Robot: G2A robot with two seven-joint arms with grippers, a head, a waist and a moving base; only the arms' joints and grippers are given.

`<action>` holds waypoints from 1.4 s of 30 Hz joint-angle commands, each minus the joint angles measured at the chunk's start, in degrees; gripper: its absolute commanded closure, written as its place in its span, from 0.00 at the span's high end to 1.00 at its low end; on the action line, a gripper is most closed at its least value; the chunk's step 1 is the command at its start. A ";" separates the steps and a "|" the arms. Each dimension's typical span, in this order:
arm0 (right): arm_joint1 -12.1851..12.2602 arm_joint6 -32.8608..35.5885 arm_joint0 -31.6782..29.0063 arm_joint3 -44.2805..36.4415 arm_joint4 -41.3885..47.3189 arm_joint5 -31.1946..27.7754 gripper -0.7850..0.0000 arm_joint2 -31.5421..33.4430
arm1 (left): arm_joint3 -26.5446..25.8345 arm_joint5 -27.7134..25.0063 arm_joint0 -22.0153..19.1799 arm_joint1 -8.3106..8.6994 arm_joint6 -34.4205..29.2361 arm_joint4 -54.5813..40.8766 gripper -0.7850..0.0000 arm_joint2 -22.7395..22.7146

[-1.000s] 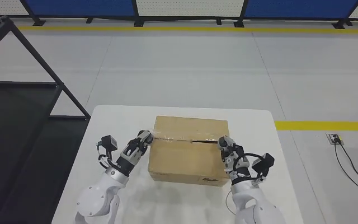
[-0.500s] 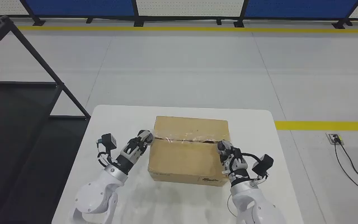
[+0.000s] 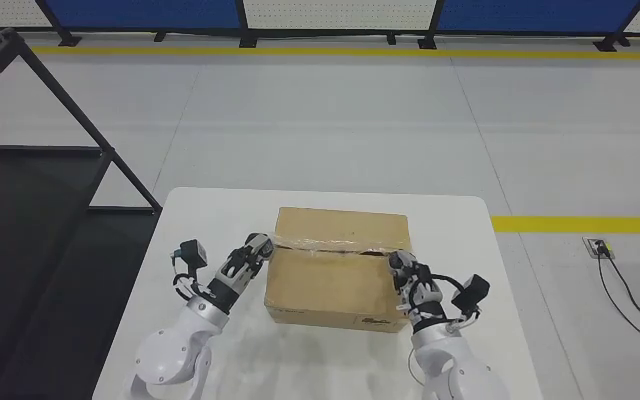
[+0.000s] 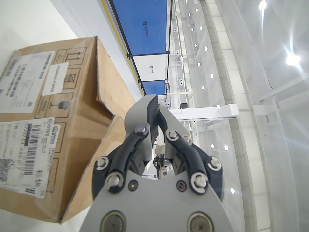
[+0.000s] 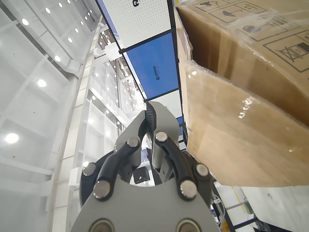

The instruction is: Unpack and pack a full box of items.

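Observation:
A brown cardboard box (image 3: 338, 272) stands in the middle of the white table (image 3: 200, 215), its top flaps meeting at a seam with clear tape. My left gripper (image 3: 258, 247) is shut and rests at the box's left end, level with the seam. In the left wrist view the shut fingers (image 4: 154, 112) point past the labelled end of the box (image 4: 48, 112). My right gripper (image 3: 399, 263) is shut beside the box's right end. In the right wrist view its fingertips (image 5: 150, 112) sit beside the taped flap (image 5: 231, 112), where a dark gap shows under the flaps.
A black metal frame (image 3: 70, 130) stands off the table's left side. A yellow floor line (image 3: 560, 223) runs to the right, and blue panels (image 3: 140, 12) line the far wall. Bare table shows around the box on every side.
My right gripper has slid a little toward the table's near edge along the box's right end. The dark slit in the seam near it looks narrower. The left gripper has barely moved.

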 commanded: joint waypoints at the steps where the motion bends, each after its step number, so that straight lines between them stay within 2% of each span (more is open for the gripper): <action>1: 0.15 0.36 0.12 0.37 -2.42 -0.16 0.00 -0.26 | 0.12 -0.11 -0.11 0.05 0.23 0.53 0.00 0.16; 7: 1.14 5.64 -1.16 0.92 -14.07 -2.30 0.00 -2.01 | 0.38 0.36 -0.59 0.31 0.35 3.63 0.00 0.55; 13: 1.47 4.65 -2.25 0.49 -20.76 -3.33 0.00 -3.23 | -0.10 0.92 -0.69 0.59 -0.58 5.15 0.00 0.65; 27: 0.56 0.20 0.11 -0.78 -16.37 -1.14 0.00 -4.94 | -2.15 1.59 -0.13 0.92 -1.29 1.60 0.00 -0.40; 33: 0.66 1.73 -0.19 -3.28 -16.43 5.11 0.00 -4.32 | -3.11 4.70 0.68 1.43 -5.33 0.82 0.00 -1.28; 42: 0.21 -0.05 1.29 -5.26 -13.39 12.28 0.00 -3.66 | -3.70 5.67 0.63 1.76 -6.07 -1.29 0.00 -1.95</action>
